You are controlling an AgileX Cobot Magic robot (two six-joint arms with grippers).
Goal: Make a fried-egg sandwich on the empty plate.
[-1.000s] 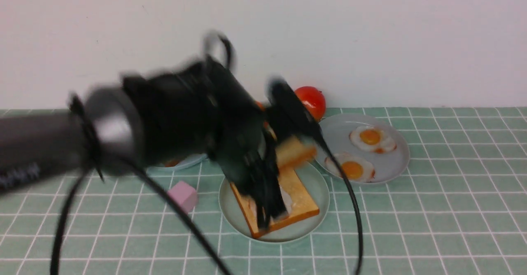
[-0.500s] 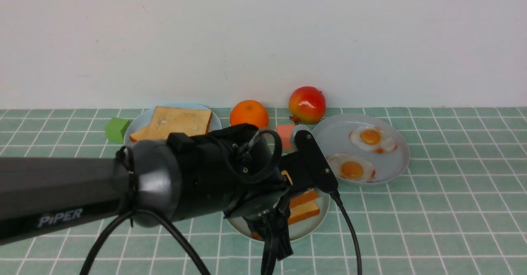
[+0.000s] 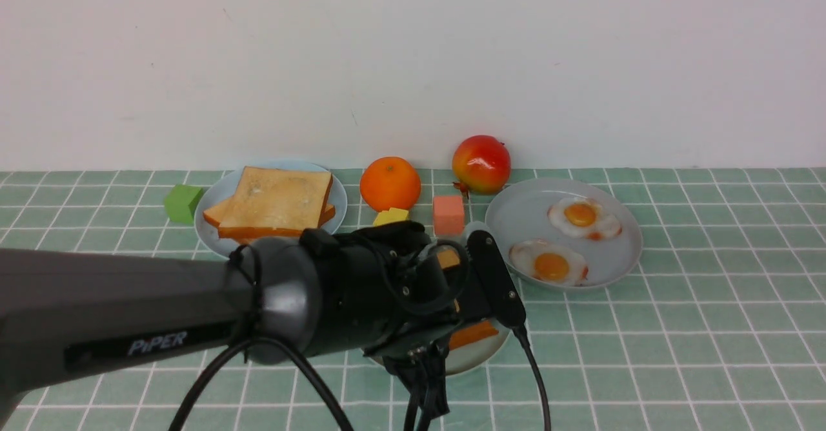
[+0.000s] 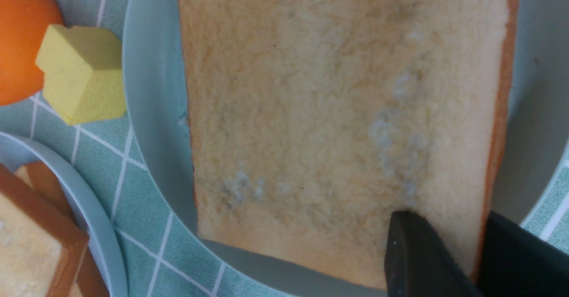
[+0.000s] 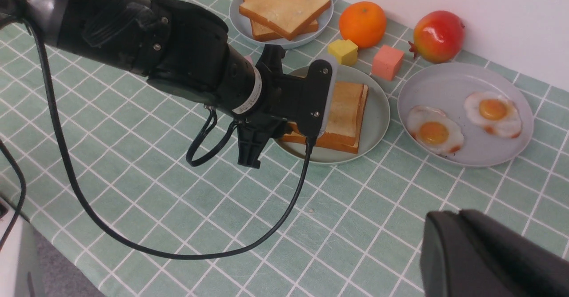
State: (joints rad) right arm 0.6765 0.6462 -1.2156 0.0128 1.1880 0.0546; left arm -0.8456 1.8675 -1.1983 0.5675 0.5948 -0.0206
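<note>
L claw point(image 4: 449, 226) clamps edge of top square tan toy toast slice point(image 4: 338, 110) on round mint plastic plate point(image 4: 151, 110); dragging on release could skew it off-centre.

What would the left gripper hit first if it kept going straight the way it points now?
The top toast slice. The left gripper has that slice's edge between its fingers, so it would probably just press further into it, with the green plate underneath.

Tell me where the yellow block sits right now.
Front view: the yellow block sits mid-table near the back, right in front of the orange, with the pink-orange block to its right and the mint-green plate just nearer the robot.
</note>
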